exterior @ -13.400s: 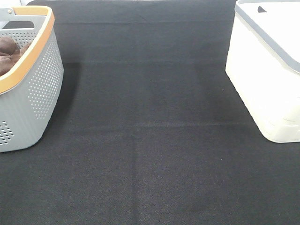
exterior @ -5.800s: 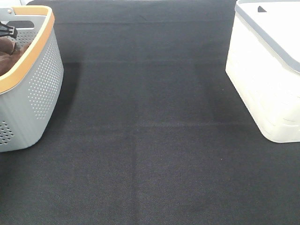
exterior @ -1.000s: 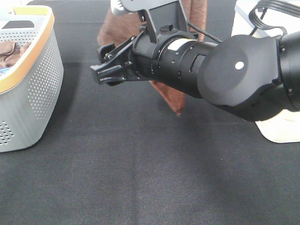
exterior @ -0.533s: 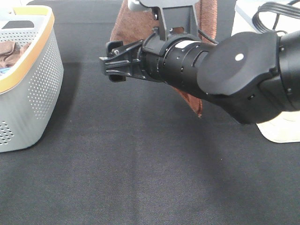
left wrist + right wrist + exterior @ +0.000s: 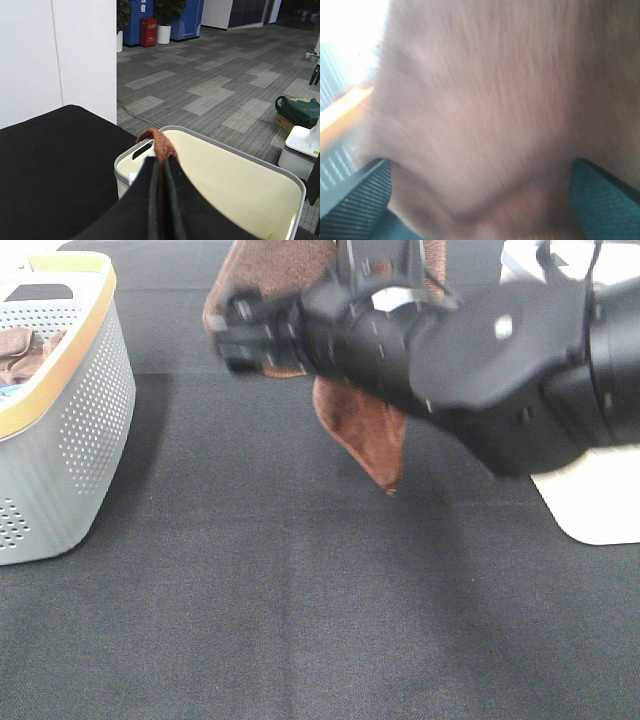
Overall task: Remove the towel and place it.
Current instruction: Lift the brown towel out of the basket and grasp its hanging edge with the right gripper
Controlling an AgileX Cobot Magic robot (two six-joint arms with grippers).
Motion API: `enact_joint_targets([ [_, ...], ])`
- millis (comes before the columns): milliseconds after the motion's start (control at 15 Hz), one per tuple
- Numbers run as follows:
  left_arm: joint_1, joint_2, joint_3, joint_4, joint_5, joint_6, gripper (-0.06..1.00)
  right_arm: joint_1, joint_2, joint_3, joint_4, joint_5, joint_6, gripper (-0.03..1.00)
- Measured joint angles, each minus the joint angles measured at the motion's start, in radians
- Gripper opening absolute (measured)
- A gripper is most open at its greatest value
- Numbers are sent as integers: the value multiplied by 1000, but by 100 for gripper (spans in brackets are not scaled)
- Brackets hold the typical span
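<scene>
Grey basket (image 5: 70, 430): standing at the left edge. Right gripper (image 5: 236, 332): blurring in mid-air, grip unreadable. Towel (image 5: 365, 435): hanging above far centre, left gripper (image 5: 160, 160) clamping its top fold. White bin (image 5: 600, 505): sitting at the right edge. Black tabletop (image 5: 300, 620): lying open nearside. Carpet-tiled floor (image 5: 225, 95): stretching beyond.

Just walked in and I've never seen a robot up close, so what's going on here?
The left claw is shut on a fold of the rust-brown square microfibre towel. The towel hangs in the air over the black cloth-covered table, between the grey perforated basket with an orange rim and the white plastic bin. The right claw reaches across to the towel, open, not gripping it. The towel is not yet set down.
</scene>
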Motion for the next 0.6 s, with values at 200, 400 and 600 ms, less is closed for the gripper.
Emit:
enact_joint_targets([
  [200,-9,0,0,0,19,0,0,0,0,-21,-5,0,6,91],
  [400,-30,0,0,12,30,0,0,0,0,-21,-9,-2,6,91],
  [600,-30,0,0,15,47,0,0,0,0,-21,45,-27,-9,85],
])
